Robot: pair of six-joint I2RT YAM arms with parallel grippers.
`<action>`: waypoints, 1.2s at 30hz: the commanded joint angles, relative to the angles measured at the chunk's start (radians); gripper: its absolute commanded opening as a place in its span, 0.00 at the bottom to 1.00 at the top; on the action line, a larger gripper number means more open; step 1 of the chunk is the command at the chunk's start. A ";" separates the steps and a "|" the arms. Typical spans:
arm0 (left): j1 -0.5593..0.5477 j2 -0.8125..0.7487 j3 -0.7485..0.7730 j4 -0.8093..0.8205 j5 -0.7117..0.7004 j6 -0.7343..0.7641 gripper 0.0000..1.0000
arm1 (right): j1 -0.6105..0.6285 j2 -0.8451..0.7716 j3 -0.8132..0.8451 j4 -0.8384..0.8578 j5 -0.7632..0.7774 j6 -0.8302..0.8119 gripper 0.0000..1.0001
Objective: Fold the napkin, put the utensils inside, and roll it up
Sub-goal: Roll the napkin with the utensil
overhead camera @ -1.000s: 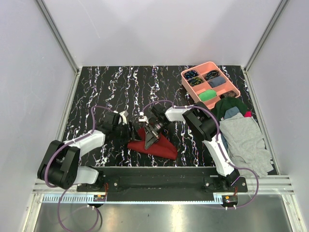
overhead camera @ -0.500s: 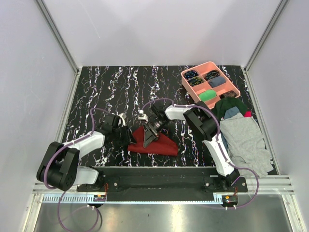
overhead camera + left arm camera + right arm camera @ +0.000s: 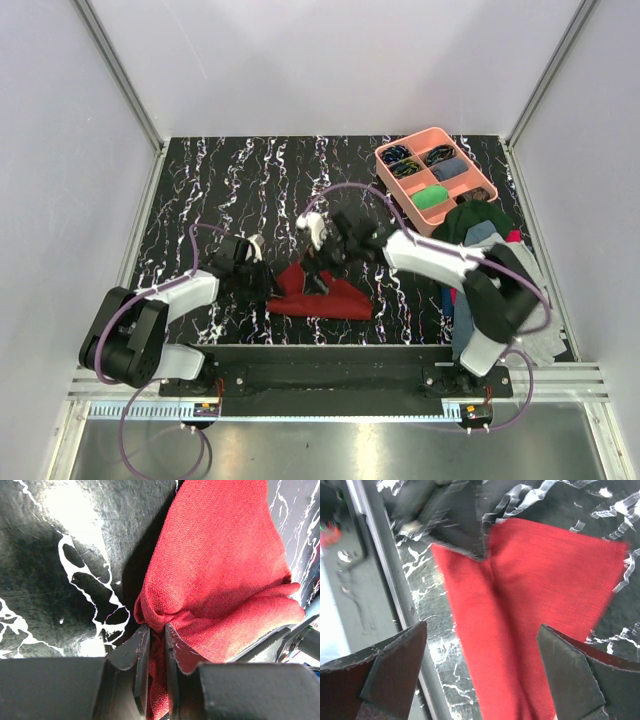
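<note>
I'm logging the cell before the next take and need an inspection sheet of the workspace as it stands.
Surface: black tabletop with white veins.
Job's things: napkin folded and bunched, near the front edge; utensils, nothing seen.
Clutter: pink compartment tray at far right; clothes pile by the right arm.
Grippers: left gripper shut on the napkin's edge; right gripper open above the napkin.
Cables: purple cables loop over both arms.
Surroundings: white walls, metal frame posts.
</note>
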 commanded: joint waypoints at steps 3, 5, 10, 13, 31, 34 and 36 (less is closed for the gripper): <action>-0.008 0.045 -0.022 -0.056 -0.029 0.026 0.17 | 0.262 -0.143 -0.203 0.184 0.474 -0.159 1.00; -0.008 0.054 -0.016 -0.057 -0.028 0.027 0.17 | 0.316 -0.140 -0.219 0.196 0.549 -0.180 1.00; -0.008 0.060 0.002 -0.068 -0.026 0.033 0.17 | 0.347 -0.092 -0.214 0.204 0.589 -0.231 1.00; -0.010 0.060 0.009 -0.074 -0.026 0.036 0.17 | 0.354 -0.055 -0.202 0.206 0.632 -0.268 1.00; -0.008 0.072 0.114 -0.094 -0.018 0.101 0.46 | 0.324 0.089 -0.101 0.019 0.487 -0.248 0.50; 0.019 0.052 0.176 -0.160 -0.075 0.128 0.66 | 0.298 0.101 -0.078 -0.033 0.400 -0.204 0.45; 0.064 0.032 0.182 -0.179 -0.087 0.118 0.73 | 0.261 0.106 -0.066 -0.053 0.350 -0.164 0.40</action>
